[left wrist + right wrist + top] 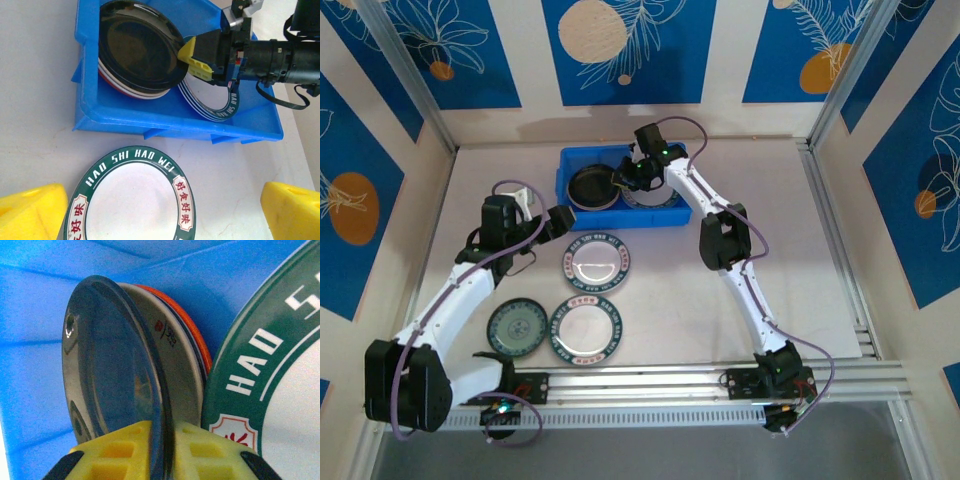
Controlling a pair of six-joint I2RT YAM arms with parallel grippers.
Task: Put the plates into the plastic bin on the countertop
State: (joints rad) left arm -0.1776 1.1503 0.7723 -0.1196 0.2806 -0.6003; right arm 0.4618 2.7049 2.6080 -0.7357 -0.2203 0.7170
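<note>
Right wrist view: the black plate (pixel 110 380) is edge-on to the lens, its rim running between the two yellow pads of the right end effector (pixel 162 440). The pads sit close on either side. Whether they are pinching or have just let go cannot be told.

The plate lies on top of a stack (pixel 131 91) at the left end of the plastic bin (pixel 150 122). A green-rimmed plate (pixel 215 100) lies tilted in the right half. Judgement: the rim hold suits lowering a flat plate into a shallow tub.

Three plates remain on the table (pixel 790 250): two patterned (pixel 597 262) (pixel 586 330) and one dark green (pixel 517 328). The left end effector (pixel 162 210) hangs spread wide and empty above the nearest one, probably the next pick.
</note>
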